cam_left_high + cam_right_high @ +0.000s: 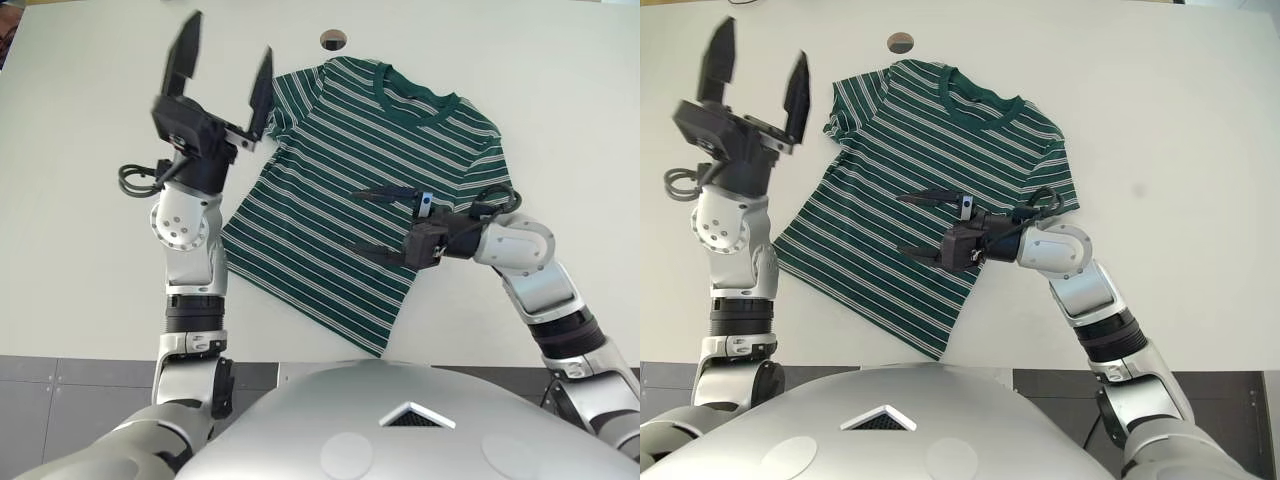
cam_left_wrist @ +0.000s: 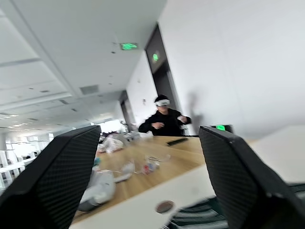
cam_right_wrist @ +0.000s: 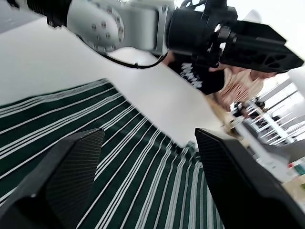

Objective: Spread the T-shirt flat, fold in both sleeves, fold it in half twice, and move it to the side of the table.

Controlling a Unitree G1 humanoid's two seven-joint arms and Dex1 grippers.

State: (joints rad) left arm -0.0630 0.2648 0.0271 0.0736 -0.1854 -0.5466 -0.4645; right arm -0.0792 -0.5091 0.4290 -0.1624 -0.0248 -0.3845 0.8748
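Note:
A dark green T-shirt [image 1: 340,190] with thin white stripes lies spread on the white table, its collar [image 1: 418,90] toward the far side and its hem toward me. My left gripper [image 1: 218,65] is raised above the table just left of the shirt's left sleeve [image 1: 290,95], fingers pointing up and open with nothing in them. My right gripper [image 1: 378,222] hovers over the middle of the shirt, pointing left, open and empty. The striped cloth [image 3: 143,176] lies right beneath its fingers in the right wrist view.
A small round dark hole [image 1: 333,39] sits in the table [image 1: 80,120] beyond the left sleeve. Bare table surface extends to the left and right of the shirt. The table's front edge [image 1: 90,358] runs close to me.

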